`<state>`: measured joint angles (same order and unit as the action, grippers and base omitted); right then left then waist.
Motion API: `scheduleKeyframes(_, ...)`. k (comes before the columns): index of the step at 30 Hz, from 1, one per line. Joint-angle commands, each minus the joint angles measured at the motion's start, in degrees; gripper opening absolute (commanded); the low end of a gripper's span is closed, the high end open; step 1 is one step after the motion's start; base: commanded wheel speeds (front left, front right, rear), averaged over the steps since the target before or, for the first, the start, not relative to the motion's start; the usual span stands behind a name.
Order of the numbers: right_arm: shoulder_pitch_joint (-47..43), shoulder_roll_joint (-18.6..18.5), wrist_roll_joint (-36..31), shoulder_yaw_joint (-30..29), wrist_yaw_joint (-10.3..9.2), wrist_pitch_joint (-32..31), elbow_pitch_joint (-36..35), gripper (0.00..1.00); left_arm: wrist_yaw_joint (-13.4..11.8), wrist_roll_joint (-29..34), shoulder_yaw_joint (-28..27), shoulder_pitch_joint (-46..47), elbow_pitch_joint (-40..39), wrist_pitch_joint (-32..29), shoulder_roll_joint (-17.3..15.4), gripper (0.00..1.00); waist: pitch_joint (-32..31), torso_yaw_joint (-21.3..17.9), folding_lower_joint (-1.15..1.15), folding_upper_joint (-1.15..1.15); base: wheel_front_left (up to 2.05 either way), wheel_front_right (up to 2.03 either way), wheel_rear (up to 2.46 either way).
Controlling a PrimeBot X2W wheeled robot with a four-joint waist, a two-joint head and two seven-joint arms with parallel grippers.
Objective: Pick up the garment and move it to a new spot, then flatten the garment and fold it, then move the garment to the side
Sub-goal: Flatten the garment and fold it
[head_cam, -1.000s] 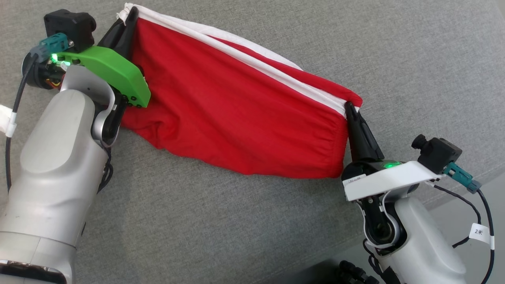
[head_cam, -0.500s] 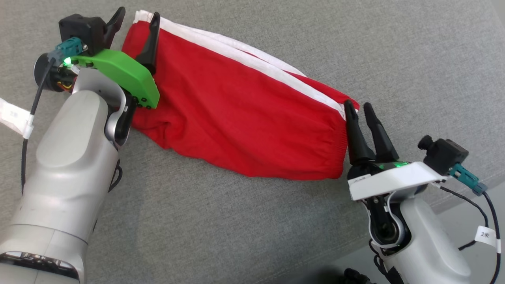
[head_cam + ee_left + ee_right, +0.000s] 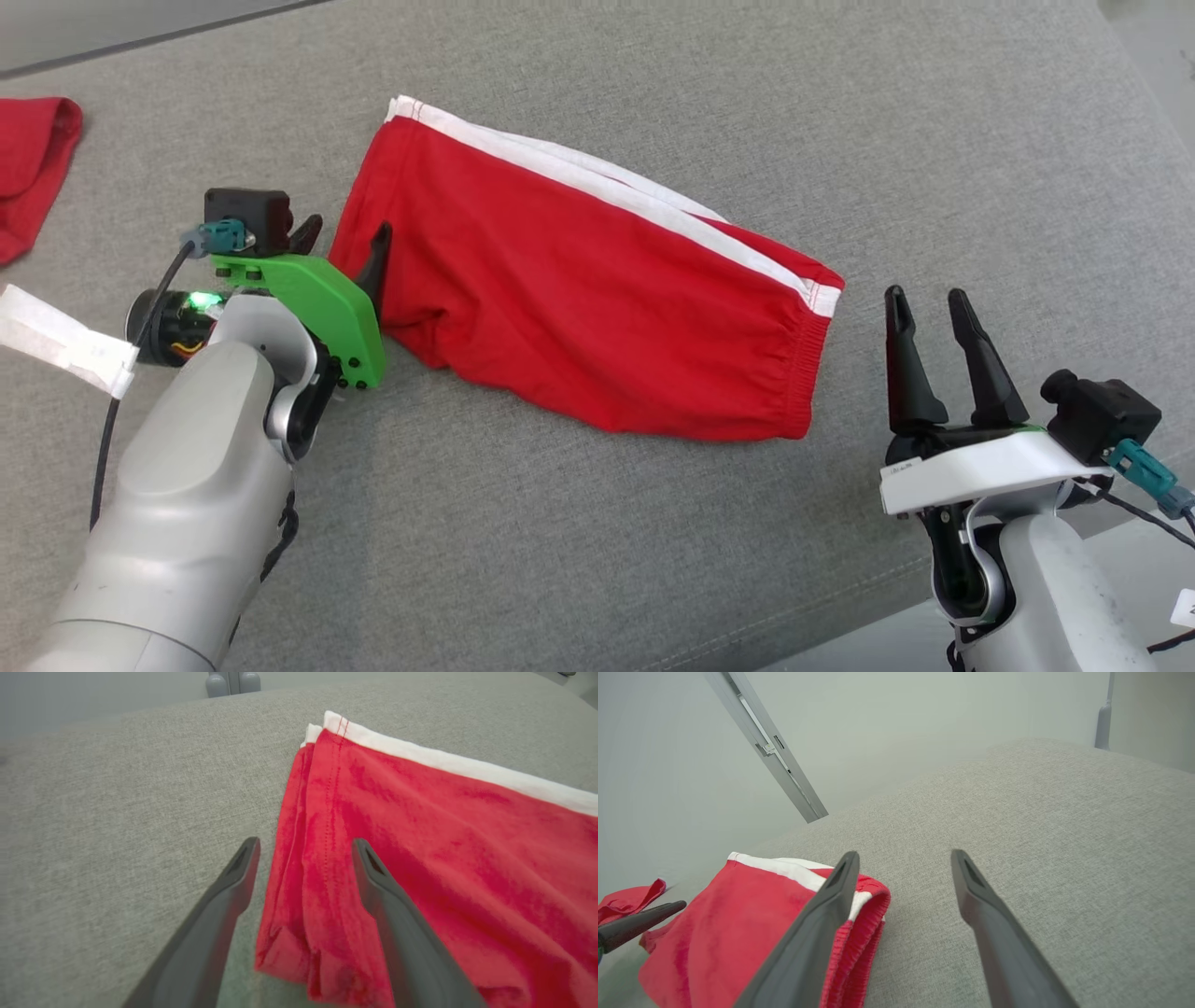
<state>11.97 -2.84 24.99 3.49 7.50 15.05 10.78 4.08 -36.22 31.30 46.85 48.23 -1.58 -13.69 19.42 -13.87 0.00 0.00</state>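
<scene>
- On the grey woven upholstered surface (image 3: 597,523), centre of head view: the red jersey shorts with white side stripe (image 3: 579,308), lying flat, doubled over, long axis slanting from upper left to lower right.
- White stripe runs along the far edge; gathered elastic waistband at the lower-right end, stitched hem at the upper-left end.
- A few soft wrinkles near the lower-left corner; nothing grips the shorts.
- Left gripper (image 3: 349,226) at the hem end, jaws spread wide, holding nothing. In the left wrist view one finger is over the red cloth and the other over bare grey fabric, so the pair straddles the hem edge; contact with the cloth can't be told.
- Right gripper (image 3: 926,301) just beside the waistband end, jaws spread wide, empty; head view shows a strip of grey between its fingers and the shorts.
- Green plastic plate (image 3: 317,303) on the left wrist, white plate (image 3: 980,467) on the right wrist.
- White paper tag (image 3: 61,341) on the left arm's cable.
- Second red cloth (image 3: 33,168) at the far left edge, well apart from the shorts.
</scene>
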Motion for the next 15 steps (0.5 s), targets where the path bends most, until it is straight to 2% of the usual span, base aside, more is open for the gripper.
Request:
scheduleKeyframes(1,-0.7,-0.1,-0.3,-0.1,-0.02,0.2,-0.6,1.0,-0.6,-0.6,-0.2,-1.0,-0.2,-1.0,-0.6,1.0,-0.8,0.1,0.0,0.0,0.0,0.0,0.0)
scheduleKeyframes(8,-1.6,-0.1,0.0,0.3,-0.02,0.2,-2.4,1.0,-0.6,-3.2,-0.3,-3.0,-1.0,-8.1,-1.0,1.0,-0.8,-1.1,0.0,0.0,0.0,0.0,0.0)
scheduleKeyframes(15,-1.9,-0.1,0.7,0.5,-0.02,0.2,-2.8,1.0,-3.0,-4.3,-0.9,-4.3,-2.2,-10.7,-2.5,1.0,-0.6,-1.9,0.0,0.0,0.0,0.0,0.0)
